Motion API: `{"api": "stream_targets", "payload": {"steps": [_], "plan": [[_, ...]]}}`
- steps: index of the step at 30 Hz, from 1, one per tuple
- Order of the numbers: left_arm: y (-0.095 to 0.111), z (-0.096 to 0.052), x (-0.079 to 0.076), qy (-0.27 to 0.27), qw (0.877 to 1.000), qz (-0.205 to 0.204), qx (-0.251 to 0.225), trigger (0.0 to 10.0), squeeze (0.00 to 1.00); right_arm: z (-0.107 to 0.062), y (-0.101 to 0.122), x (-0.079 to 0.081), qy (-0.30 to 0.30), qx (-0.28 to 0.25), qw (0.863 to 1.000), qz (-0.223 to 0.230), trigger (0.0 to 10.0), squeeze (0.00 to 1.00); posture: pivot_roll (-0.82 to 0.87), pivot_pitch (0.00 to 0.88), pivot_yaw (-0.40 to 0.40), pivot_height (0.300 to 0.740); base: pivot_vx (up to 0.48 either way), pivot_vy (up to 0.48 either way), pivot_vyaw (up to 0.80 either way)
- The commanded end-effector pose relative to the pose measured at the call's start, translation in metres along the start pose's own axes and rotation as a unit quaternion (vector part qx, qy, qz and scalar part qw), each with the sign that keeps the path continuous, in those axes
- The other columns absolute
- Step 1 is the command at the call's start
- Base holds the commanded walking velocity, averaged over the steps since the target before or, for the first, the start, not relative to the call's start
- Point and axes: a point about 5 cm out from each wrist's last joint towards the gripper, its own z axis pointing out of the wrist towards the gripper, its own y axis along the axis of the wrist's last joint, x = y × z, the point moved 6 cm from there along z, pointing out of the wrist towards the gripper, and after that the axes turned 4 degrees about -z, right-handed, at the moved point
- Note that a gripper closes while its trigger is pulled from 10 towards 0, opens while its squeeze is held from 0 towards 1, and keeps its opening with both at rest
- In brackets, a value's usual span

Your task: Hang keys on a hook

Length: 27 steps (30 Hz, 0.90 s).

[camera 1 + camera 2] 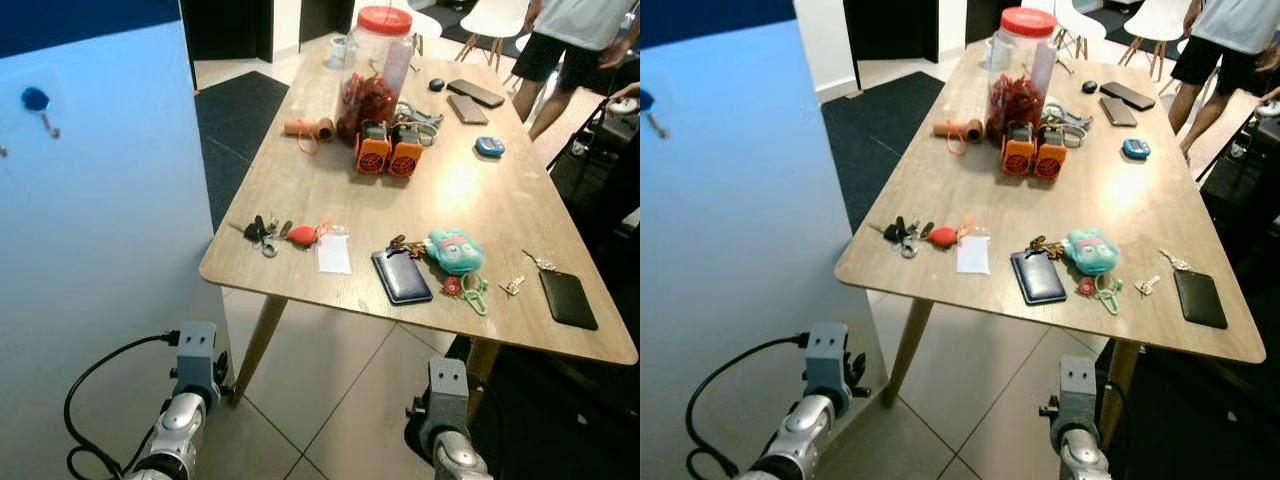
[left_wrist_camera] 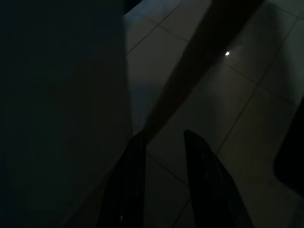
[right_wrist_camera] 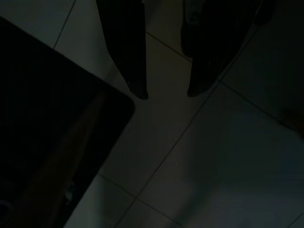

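Left eye view: the keys (image 1: 266,234) lie at the counter (image 1: 300,170) edge nearest the blue panel, whose hook (image 1: 38,103) sits high. A careless grab could snag the neighbouring red fob or knock the bunch off.

Right eye view: both arms hang below the counter.

Left wrist view: left gripper (image 2: 164,156) fingers narrowly parted, empty.

Right wrist view: right gripper (image 3: 166,92) fingers apart, empty.

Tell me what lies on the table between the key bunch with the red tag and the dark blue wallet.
In the left eye view, a small clear bag with a white card lies between the key bunch and the dark blue wallet.
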Motion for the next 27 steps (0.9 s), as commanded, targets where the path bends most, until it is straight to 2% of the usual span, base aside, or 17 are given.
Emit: {"api": "stream_targets", "payload": {"steps": [1,4,19,27], "plan": [[-0.0002,-0.0008,-0.0017,-0.01,1.0,0.012,-0.001,10.0,0.0,-0.0013,-0.0062,-0.0027,-0.003,0.011,1.0,0.001,10.0,0.0,0.09,0.006,-0.049,0.74,0.0,0.0,0.0],[-0.0012,-0.0011,-0.0028,-0.015,1.0,0.012,0.001,10.0,0.0,-0.0014,-0.0067,-0.0025,-0.003,0.012,1.0,0.001,10.0,0.0,0.09,0.005,-0.048,0.74,0.0,-0.244,0.0],[-0.0009,-0.0008,-0.0042,-0.023,1.0,0.015,0.002,10.0,0.0,-0.0026,-0.0097,-0.0015,-0.005,0.014,1.0,0.005,10.0,0.0,0.09,0.007,-0.041,0.74,0.0,-0.48,0.0],[-0.002,0.0004,-0.0025,-0.019,1.0,0.015,0.012,10.0,0.0,-0.0029,-0.0108,-0.0013,-0.006,0.017,1.0,0.006,10.0,0.0,0.09,0.007,-0.039,0.74,0.0,0.0,0.0]]}}
